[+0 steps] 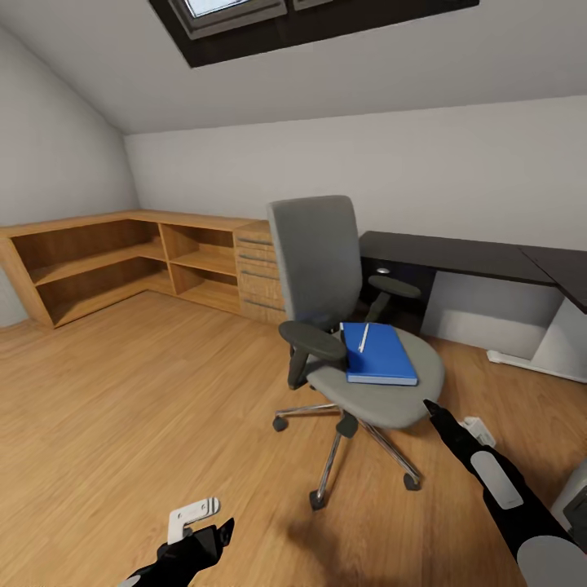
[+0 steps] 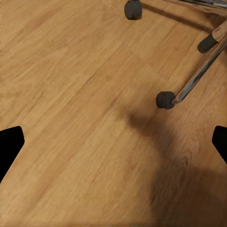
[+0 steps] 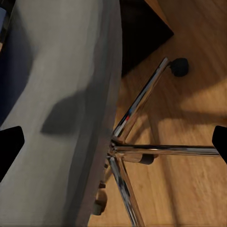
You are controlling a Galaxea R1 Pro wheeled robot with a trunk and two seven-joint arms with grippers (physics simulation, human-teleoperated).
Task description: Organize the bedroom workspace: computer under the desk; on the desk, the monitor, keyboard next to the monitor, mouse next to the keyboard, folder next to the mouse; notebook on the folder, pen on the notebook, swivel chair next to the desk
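Swivel chair (image 1: 359, 359) is standing on the light wood floor (image 1: 122, 424), its grey seat (image 1: 383, 395) carrying the blue folder (image 1: 377, 355), just ahead of the right pincer (image 1: 430, 405). White pen (image 1: 364, 337) is lying on the folder, on the half farther from that pincer. Chrome star base (image 3: 142, 151) and castors (image 2: 165, 100) are resting on the floor, ahead of the left pincer (image 1: 214, 530). Black desk surface (image 1: 456, 254) is sitting well beyond the right pincer, top looking bare. Wooden shelves (image 1: 106, 261) are standing on the floor, far ahead-left of the left pincer.
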